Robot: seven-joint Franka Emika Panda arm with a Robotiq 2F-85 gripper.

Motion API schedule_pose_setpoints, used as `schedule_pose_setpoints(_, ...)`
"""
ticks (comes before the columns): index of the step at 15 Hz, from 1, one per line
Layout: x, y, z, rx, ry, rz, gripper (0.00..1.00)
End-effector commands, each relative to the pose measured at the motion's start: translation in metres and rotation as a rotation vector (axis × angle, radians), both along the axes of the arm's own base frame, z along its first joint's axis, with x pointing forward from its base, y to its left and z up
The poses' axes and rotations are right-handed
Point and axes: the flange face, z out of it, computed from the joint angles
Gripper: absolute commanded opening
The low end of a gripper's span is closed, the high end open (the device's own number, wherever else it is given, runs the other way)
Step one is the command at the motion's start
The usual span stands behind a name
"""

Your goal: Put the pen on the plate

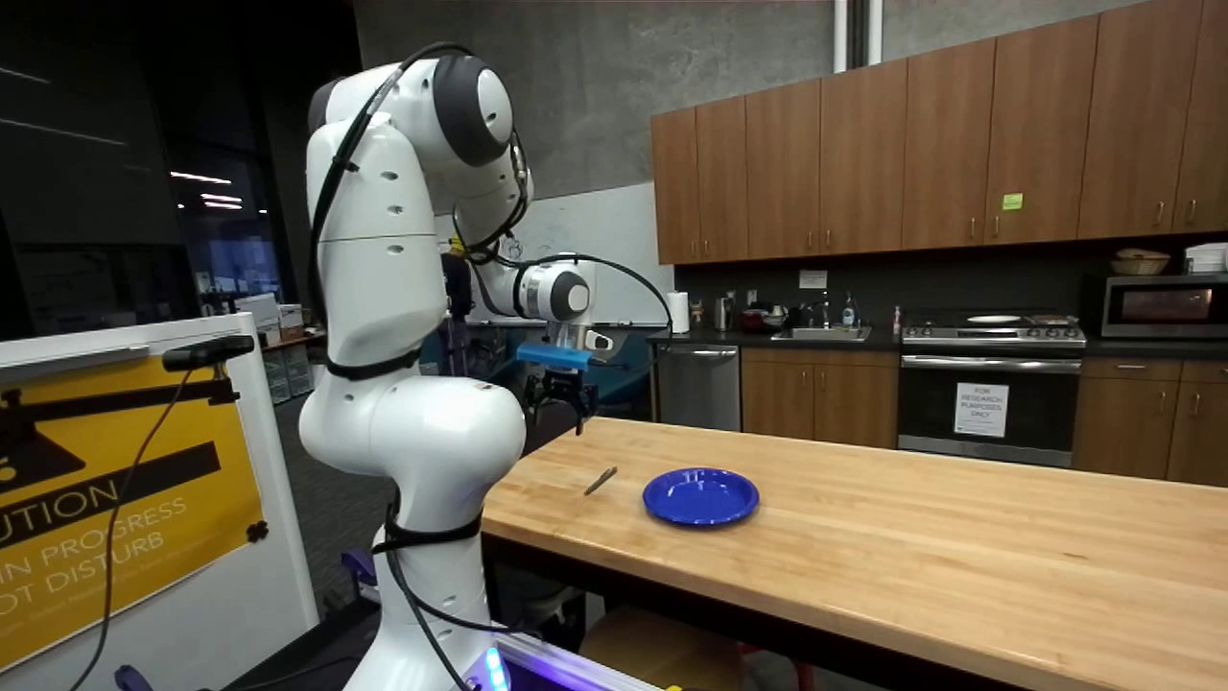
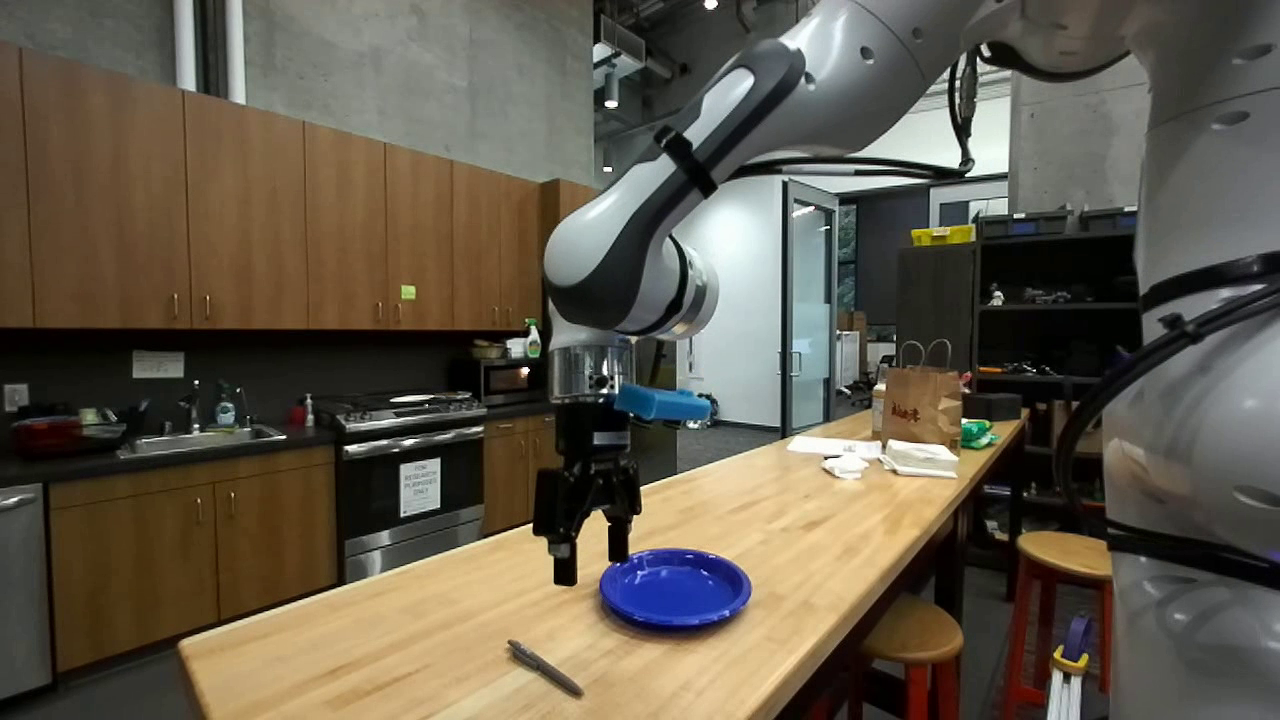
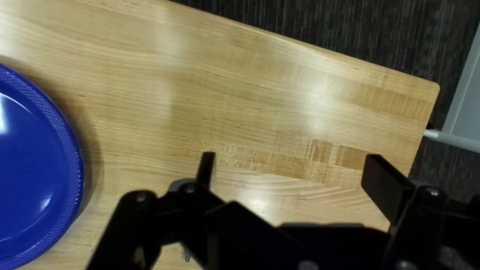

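Observation:
The pen (image 1: 601,481) is a thin dark stick lying flat on the wooden table, apart from the plate; it also shows in an exterior view (image 2: 544,668). In the wrist view only what looks like a small grey tip of the pen (image 3: 187,256) shows, the rest hidden behind my gripper. The bright blue round plate (image 1: 701,496) lies bare beside it, also in an exterior view (image 2: 675,590) and at the left edge of the wrist view (image 3: 33,161). My gripper (image 2: 591,568) hangs above the table, fingers apart, nothing between them in the wrist view (image 3: 290,165).
The table (image 2: 800,520) ends at a corner at the right of the wrist view (image 3: 431,90). A brown paper bag (image 2: 920,410) and white napkins (image 2: 918,458) stand at its far end. Stools (image 2: 912,632) are beside the table. A whiteboard sign (image 1: 125,499) stands near the arm's base.

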Motion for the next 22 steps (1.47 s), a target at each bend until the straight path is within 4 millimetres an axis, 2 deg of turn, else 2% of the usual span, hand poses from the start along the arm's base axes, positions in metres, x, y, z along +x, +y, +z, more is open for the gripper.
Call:
schedule_pose_setpoints(1, 0.004, 0.007, -0.004, -0.001, -0.016, -0.018, 1.0)
schedule_pose_setpoints(13, 0.016, -0.003, -0.02, -0.03, -0.049, -0.069, 1.0)
schedule_pose_setpoints(22, 0.026, -0.012, -0.04, -0.076, -0.026, -0.116, 1.0)
